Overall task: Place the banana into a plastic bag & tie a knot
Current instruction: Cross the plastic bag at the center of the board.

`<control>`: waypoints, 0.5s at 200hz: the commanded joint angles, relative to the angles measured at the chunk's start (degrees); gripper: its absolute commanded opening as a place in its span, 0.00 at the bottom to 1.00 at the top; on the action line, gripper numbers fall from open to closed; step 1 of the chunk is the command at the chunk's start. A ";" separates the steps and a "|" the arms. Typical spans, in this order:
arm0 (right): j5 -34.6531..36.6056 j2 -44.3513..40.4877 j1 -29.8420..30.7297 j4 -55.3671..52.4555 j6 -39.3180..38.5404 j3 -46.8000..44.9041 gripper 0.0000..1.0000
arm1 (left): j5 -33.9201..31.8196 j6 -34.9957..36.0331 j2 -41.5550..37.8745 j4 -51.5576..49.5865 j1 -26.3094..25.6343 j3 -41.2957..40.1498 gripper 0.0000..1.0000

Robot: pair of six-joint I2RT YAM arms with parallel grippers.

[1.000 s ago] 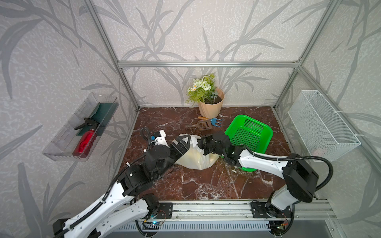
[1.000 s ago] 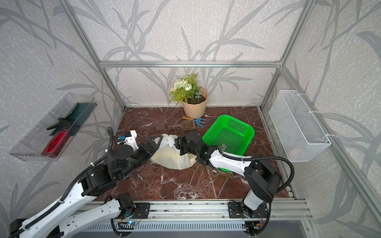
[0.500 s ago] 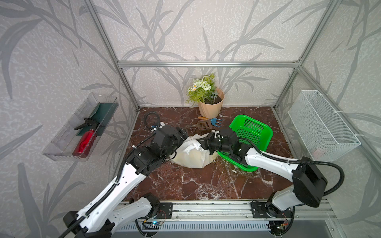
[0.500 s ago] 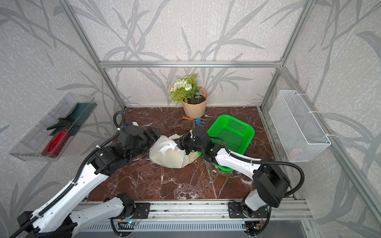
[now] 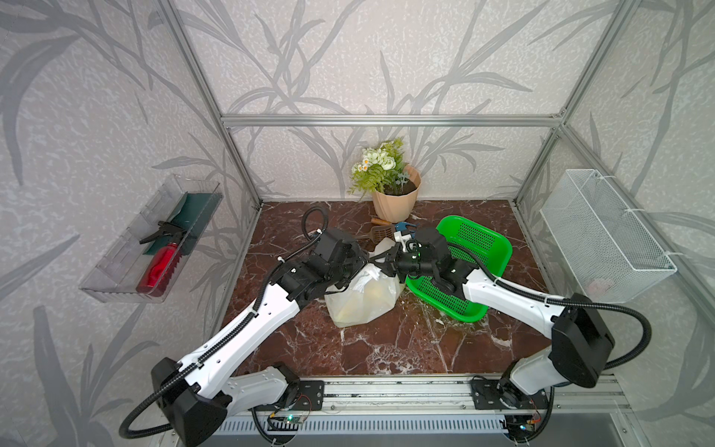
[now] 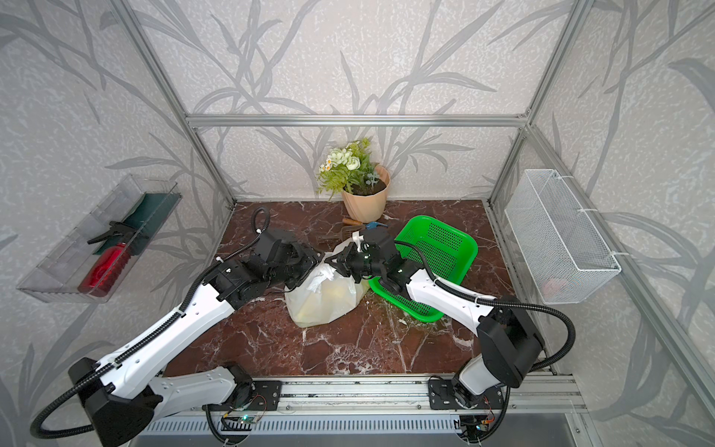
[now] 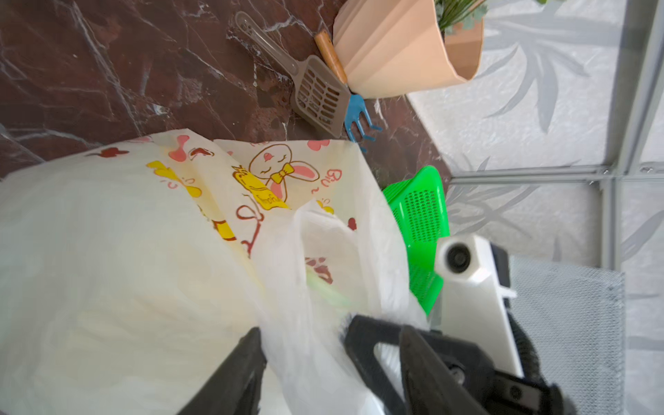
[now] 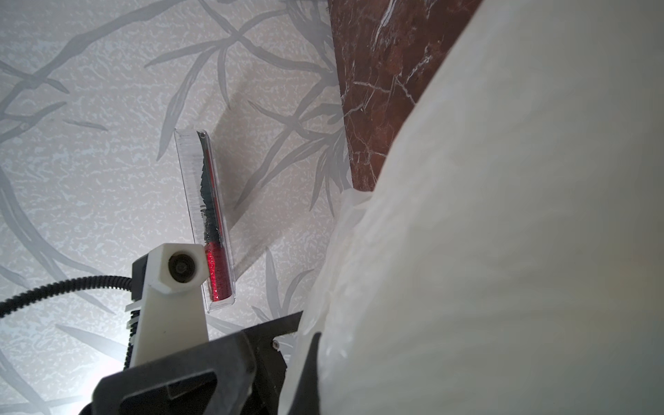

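Note:
The plastic bag [image 5: 360,302] [image 6: 321,305] stands in the middle of the marble floor, white with yellow and pink cartoon prints [image 7: 273,172]. The banana [image 5: 373,290] shows only as a pale yellow shape through the film. A bunched white twist of handle plastic [image 5: 365,276] sits at the bag's top; I cannot tell if it is a knot. My left gripper [image 5: 367,263] [image 7: 303,328] reaches the bag's top from the left, jaws apart with a handle strip [image 7: 305,287] between them. My right gripper [image 5: 387,265] [image 8: 305,327] meets it from the right, shut on bag film.
A green perforated basket [image 5: 464,271] lies tilted just right of the bag, under the right arm. A flower pot [image 5: 394,197], a brown scoop [image 7: 319,97] and a blue rake [image 7: 359,118] stand behind. A wire basket [image 5: 603,232] and a clear tray [image 5: 154,240] hang on the side walls.
The left arm has moved down a little at the bag's top, and its jaws have narrowed around a handle strip. The right gripper stayed shut and shifted slightly back.

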 commanded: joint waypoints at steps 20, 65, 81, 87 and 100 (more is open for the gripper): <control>-5.03 1.19 -0.57 10.41 -1.31 -0.83 0.00 | 0.25 -3.88 -3.85 -0.92 0.37 -4.67 0.36; -7.39 3.06 -0.70 15.61 -0.47 -2.25 0.00 | 4.03 -5.98 -4.92 0.76 0.38 -9.40 0.02; -7.75 3.94 -0.94 18.18 0.46 -2.92 0.00 | 3.37 -6.48 -6.67 0.84 0.39 -10.76 0.00; -7.92 4.24 -1.10 19.31 1.00 -3.19 0.00 | 3.39 -6.68 -7.38 0.94 0.40 -11.17 0.00; -8.20 4.78 -1.31 20.70 1.63 -3.65 0.00 | 3.79 -6.99 -8.39 1.32 0.37 -11.93 0.00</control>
